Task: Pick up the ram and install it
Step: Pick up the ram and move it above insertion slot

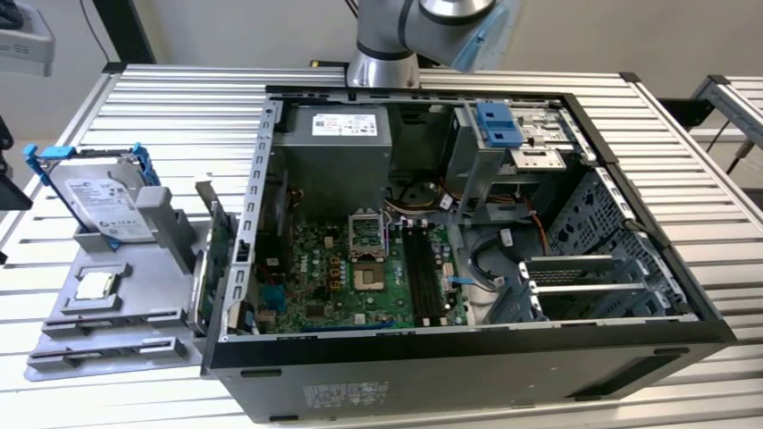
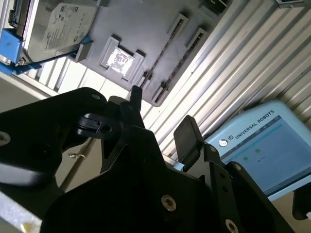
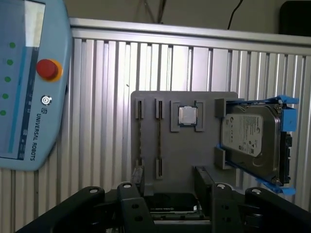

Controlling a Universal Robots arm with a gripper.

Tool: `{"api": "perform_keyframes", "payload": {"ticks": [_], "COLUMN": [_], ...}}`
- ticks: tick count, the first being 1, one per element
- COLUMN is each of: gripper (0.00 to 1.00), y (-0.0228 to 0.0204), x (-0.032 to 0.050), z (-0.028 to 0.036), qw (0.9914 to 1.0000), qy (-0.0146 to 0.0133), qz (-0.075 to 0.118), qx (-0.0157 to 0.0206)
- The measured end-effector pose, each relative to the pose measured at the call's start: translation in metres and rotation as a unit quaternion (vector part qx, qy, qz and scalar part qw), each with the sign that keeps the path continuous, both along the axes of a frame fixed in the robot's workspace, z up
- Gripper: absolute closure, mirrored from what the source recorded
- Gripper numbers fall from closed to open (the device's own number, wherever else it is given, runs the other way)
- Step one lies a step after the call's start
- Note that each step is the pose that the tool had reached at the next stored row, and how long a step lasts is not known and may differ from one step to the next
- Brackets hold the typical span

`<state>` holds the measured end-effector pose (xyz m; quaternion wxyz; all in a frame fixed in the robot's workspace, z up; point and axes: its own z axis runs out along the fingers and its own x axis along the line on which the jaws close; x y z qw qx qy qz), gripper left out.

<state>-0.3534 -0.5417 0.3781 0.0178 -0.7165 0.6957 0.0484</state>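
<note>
The claw (image 3: pixel 170 175) hangs released and empty just short of the grey holder (image 3: pixel 184 155) on the bench (image 3: pixel 97 87). The ram (image 3: pixel 140 141) appears to stand on edge in the holder's outermost slot. Its long axis runs straight away from the claw, in line with one finger rather than the gap. The processor chip (image 3: pixel 187 116) sits near its far end.

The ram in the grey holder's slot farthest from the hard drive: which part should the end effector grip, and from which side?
Probably pinch the ram near mid-length across its flat faces, coming straight down onto the grey holder. It stands on edge in a narrow slot with clips at its short ends, so only the long upper edge is free.
</note>
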Motion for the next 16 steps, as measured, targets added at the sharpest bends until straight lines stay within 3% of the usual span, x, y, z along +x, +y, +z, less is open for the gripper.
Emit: {"api": "perform_keyframes", "payload": {"ticks": [4,9,12,16], "gripper": [0.0,0.0,0.0,0.0], "y": [0.0,0.0,0.0,-0.0001], "x": [0.0,0.0,0.0,0.0], "z": [-0.006,-0.0123,-0.0151,-0.0191], "qw": [1.0,0.99995,0.99982,0.9994], "qy": [-0.0022,-0.0101,-0.0144,-0.0172], "qz": [0.0,0.001,0.012,0.03], "qx": [0.0004,0.0006,0.0007,0.0009]}}
